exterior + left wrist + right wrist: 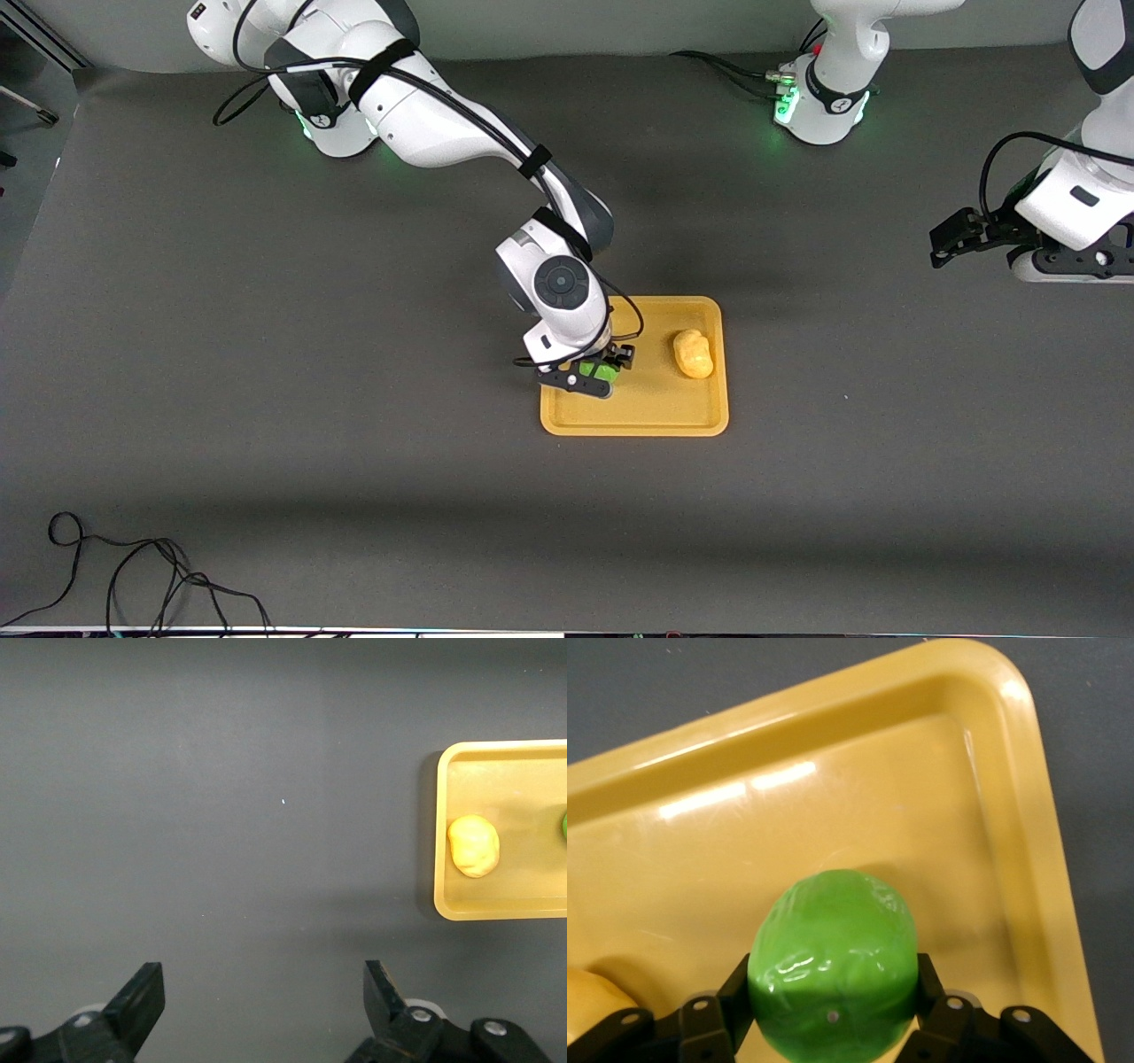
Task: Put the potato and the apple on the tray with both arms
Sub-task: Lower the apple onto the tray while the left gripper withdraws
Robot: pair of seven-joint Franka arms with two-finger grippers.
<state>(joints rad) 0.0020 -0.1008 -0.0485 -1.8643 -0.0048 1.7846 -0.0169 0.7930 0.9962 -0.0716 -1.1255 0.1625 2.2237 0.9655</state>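
Reaching from the right arm's base down over the tray [633, 424], with the right gripper [599, 370] hanging low above the tray's end toward the right arm's side. Clamping the apple [833, 961] between the two black fingers [713, 1014], one finger pressing each flank of the green fruit, its rounded top bulging out past the fingertips. Showing, in the right wrist view, bare tray floor directly under the apple and a shadow beneath it; not possible to tell whether the fruit is touching the floor or riding just above it. Peeking in at that view's edge, a sliver of the potato [693, 354].

Lying on the tray floor, the potato, toward the left arm's end of the tray, apart from the apple and from both grippers, close to the rim there but not clearly touching it.

Waiting off at the left arm's end of the table, the left gripper [263, 1010], well apart from the tray, over bare grey table [266, 354]. Standing wide apart, its fingers [142, 997], with nothing between them.
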